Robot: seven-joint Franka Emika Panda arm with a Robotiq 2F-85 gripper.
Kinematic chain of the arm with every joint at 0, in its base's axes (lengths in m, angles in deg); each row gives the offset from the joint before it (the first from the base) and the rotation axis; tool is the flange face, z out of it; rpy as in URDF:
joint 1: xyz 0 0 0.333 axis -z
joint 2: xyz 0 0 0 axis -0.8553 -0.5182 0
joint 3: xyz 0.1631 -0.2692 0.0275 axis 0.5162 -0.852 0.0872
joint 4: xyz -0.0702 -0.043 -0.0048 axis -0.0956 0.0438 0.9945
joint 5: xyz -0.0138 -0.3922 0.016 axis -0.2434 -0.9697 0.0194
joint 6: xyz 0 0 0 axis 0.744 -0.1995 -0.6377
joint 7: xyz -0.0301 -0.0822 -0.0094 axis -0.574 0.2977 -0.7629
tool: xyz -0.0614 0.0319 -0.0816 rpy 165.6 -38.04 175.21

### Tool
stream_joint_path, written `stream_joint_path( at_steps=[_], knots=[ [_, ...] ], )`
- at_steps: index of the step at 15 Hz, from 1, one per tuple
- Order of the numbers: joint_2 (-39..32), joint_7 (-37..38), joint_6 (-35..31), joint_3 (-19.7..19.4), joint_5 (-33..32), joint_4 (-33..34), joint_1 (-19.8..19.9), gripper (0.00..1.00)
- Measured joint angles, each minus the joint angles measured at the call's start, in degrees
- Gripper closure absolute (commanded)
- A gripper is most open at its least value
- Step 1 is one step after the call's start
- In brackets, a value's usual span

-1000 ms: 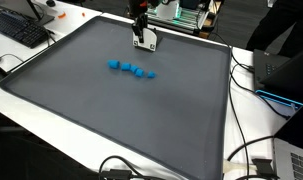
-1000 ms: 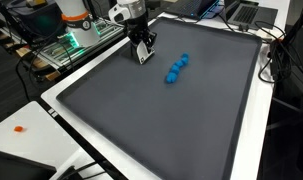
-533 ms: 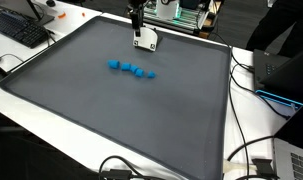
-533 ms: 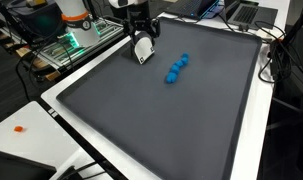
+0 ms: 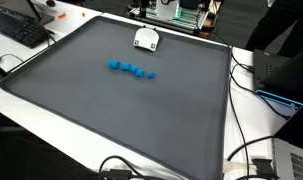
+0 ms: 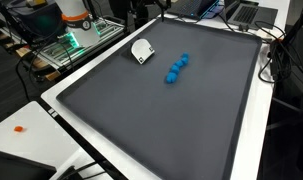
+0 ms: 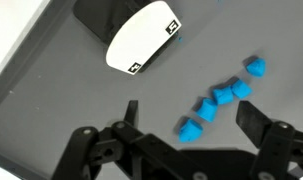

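A white rounded object [image 7: 141, 38] on a dark base lies flat on the grey mat [image 7: 51, 120]; it sits near the mat's far edge in both exterior views [image 5: 145, 39] [image 6: 142, 51]. A short row of small blue blocks [image 7: 221, 95] lies beside it [image 5: 131, 69] [image 6: 177, 68]. In the wrist view my gripper [image 7: 191, 118] hangs high above the mat, open, with nothing between its fingers [image 7: 129, 112]. The blue blocks show far below through the gap. In both exterior views the gripper is up at the top edge.
The mat [image 5: 111, 110] fills a white-rimmed table. A keyboard [image 5: 21, 30] lies off one corner, cables [image 5: 241, 150] and a laptop [image 5: 291, 160] along one side. Electronics [image 6: 71, 40] stand behind the mat; a small orange item [image 6: 19, 128] rests on the white rim.
The gripper opened, let go of the white object on the mat, and rose straight up to the top edge of both exterior views. The blue blocks have not moved.
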Motion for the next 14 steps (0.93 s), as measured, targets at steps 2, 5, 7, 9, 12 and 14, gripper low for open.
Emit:
stream_joint_path(
  at_steps=[2,5,7,9,12,14],
  knots=[
    [-0.6,-5.3,0.9,0.7,0.0,2.5,-0.4,0.0],
    [-2.5,-13.4,1.3,1.6,-0.1,5.7,-0.9,0.0],
    [-4.2,-18.4,1.4,2.0,-0.3,7.5,-1.2,0.0],
    [-5.9,-22.0,1.5,2.2,-1.2,9.2,-1.3,0.0],
    [-7.8,-24.0,1.5,2.4,-2.7,10.9,-1.5,0.0],
    [-8.1,-24.3,1.5,2.4,-2.9,11.2,-1.5,0.0]
  ],
)
